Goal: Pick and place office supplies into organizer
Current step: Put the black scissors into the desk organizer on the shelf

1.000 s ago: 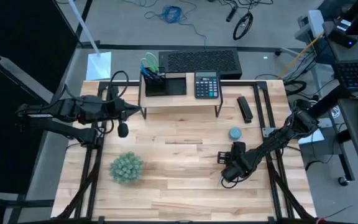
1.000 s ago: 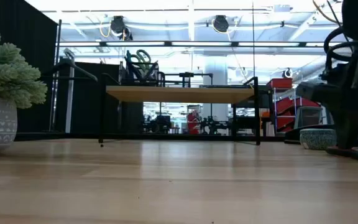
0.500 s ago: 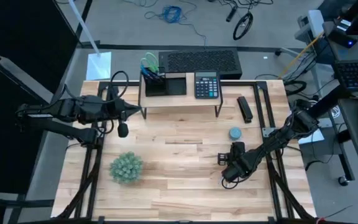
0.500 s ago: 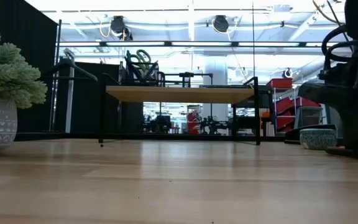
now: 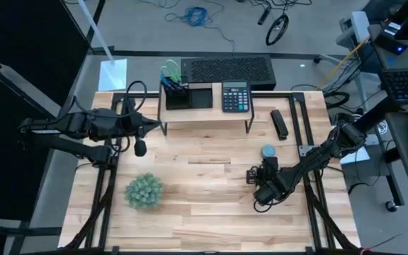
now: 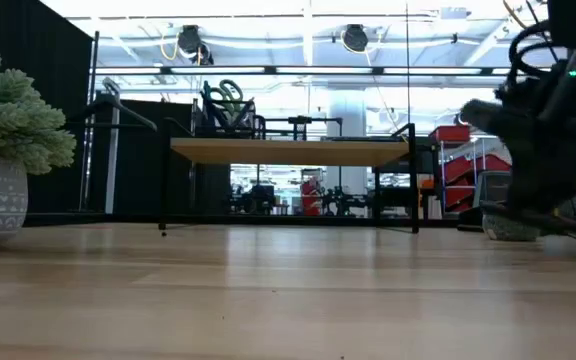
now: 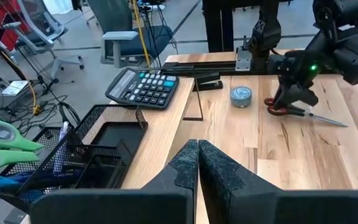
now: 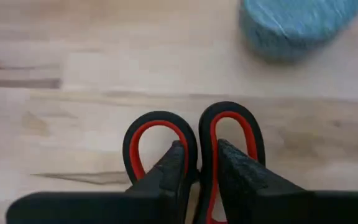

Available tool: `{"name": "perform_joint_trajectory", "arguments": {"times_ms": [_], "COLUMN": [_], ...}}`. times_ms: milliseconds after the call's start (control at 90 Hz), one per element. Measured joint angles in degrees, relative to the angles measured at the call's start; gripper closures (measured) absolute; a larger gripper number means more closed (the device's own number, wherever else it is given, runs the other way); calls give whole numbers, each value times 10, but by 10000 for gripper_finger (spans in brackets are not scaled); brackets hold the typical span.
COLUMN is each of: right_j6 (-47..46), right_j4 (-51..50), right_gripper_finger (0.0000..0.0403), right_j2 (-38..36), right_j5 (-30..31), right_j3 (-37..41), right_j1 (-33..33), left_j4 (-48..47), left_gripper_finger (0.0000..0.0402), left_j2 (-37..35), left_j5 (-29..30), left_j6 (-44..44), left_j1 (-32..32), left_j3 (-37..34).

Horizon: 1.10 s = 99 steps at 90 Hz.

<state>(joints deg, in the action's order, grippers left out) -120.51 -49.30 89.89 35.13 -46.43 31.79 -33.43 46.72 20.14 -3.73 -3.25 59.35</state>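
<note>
A: What differs from a moment back?

B: The right gripper (image 5: pixel 259 185) has shifted slightly toward the blue tin (image 5: pixel 268 151); in the low view it now sits higher and blurred.

A: Where are the red scissors (image 8: pixel 191 144) relative to it?

B: Between its fingers (image 8: pixel 171 167), pinched at the inner sides of the two loops (whether they are lifted off the table (image 5: pixel 204 198), I cannot tell), near the tin.

A: Their look?

B: Black loops lined red, silver blades.

A: The left gripper (image 7: pixel 197 163)?

B: Closed on nothing, waiting by the riser (image 5: pixel 204 113), where the organizer (image 5: pixel 187 95) holds green scissors (image 7: pixel 5 143).
</note>
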Motion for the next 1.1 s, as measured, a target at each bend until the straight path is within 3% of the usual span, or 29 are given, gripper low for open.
{"name": "perform_joint_trajectory", "arguments": {"times_ms": [122, 267, 567, 733, 900, 978, 1100], "right_j6": [43, 167, 628, 951, 1127, 1167, 1194], "right_j4": [35, 131, 501, 792, 1019, 1043, 989], "right_gripper_finger": [354, 353, 352, 352, 351, 351, 351], "right_j2": [-8, -12, -12, -12, -14, -14, -11], "right_j5": [72, 147, 170, 81, -1, -30, -71], "right_j3": [0, -1, -1, -1, -2, -20, -75], "right_j1": [-16, -51, -176, -242, -301, -328, -368], "left_j4": [0, 3, 21, 21, 21, 21, 21], "left_gripper_finger": [402, 402, 402, 402, 402, 402, 402], "left_j2": [0, 0, -1, -1, -1, -1, -1], "left_j5": [0, 0, 0, 7, 39, 58, 74], "left_j6": [-1, -11, -12, -16, -17, -17, -17], "left_j1": [0, 0, 0, 0, 0, 0, 0], "left_j3": [0, 0, 0, 0, 0, 0, 0]}}
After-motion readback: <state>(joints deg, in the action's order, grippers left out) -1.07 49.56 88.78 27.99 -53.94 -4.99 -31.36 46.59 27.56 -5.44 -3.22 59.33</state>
